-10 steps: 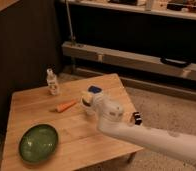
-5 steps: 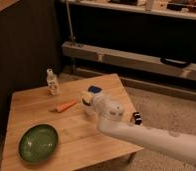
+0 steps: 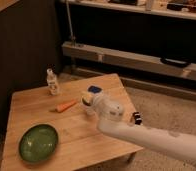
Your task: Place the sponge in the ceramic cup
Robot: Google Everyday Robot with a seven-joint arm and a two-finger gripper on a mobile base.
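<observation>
The blue sponge [image 3: 94, 90] lies flat on the wooden table [image 3: 66, 135], towards its far right part. Just in front of it and a little left is the pale ceramic cup [image 3: 86, 98]. My white arm reaches in from the lower right. Its gripper [image 3: 94, 103] sits right against the cup and just in front of the sponge. The arm's bulky wrist hides the gripper's tip and part of the cup.
A green bowl [image 3: 38, 142] sits at the front left, and an orange carrot [image 3: 66, 106] lies mid-table. At the back left stands a small clear bottle [image 3: 52, 82]. A black-and-white striped block [image 3: 136, 118] stands beside my arm at the right edge. Dark shelving runs behind.
</observation>
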